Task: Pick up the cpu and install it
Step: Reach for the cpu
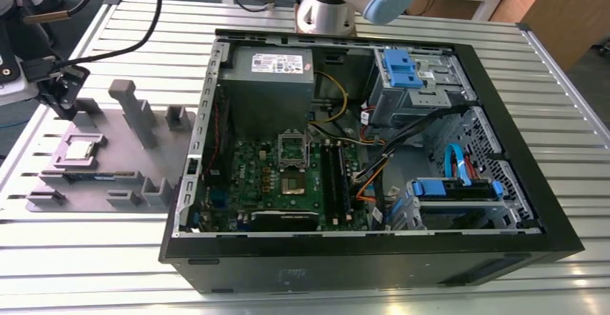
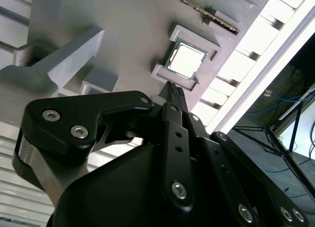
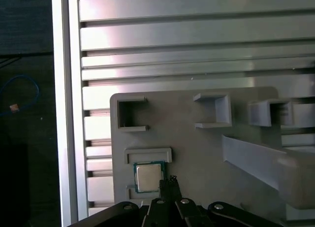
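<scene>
The black gripper [image 2: 174, 90] has its fingers pressed together, holding nothing, and its tips hang just beside one edge of the small square cpu with a dull silver metal top [image 2: 186, 59]. The cpu lies flat, lid up, in a framed recess of the grey plastic fixture tray [image 2: 130, 35]. Being square, it has no long axis, and its sides run parallel to the tray's. The tray rests on a ribbed aluminium table [image 1: 96, 251]. Beside the tray stands an open black computer case [image 1: 381, 261]. Off the tray's outer edge, past the table, is dark floor.
</scene>
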Robot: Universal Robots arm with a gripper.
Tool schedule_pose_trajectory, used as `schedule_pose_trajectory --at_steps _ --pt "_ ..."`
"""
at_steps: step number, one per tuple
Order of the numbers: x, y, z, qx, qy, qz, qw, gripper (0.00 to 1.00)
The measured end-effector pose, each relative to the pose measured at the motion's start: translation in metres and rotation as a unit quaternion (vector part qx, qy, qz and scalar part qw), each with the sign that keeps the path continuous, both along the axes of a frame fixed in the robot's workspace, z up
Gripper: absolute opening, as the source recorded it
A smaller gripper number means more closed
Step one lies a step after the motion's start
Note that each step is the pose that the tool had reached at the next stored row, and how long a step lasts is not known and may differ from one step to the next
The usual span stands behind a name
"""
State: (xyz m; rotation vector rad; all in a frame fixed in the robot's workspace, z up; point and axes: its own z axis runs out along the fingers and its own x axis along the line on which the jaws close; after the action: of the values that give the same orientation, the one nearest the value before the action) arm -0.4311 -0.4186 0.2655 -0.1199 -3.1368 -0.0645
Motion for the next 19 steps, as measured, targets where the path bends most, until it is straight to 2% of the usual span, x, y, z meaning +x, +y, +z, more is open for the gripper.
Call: schedule_pose_trajectory --at_steps 11,15,19 --pt "0.0000 -0.0002 -0.0010 0.0000 -0.0002 0.000 1.00000 0.11" --pt "-0.0005 -0.0031 -0.0030 0.0000 -0.0003 0.000 1.00000 0.11" --pt "-0.0009 -0.0085 -0.0067 0.0002 -0.0004 0.000 1.00000 0.11"
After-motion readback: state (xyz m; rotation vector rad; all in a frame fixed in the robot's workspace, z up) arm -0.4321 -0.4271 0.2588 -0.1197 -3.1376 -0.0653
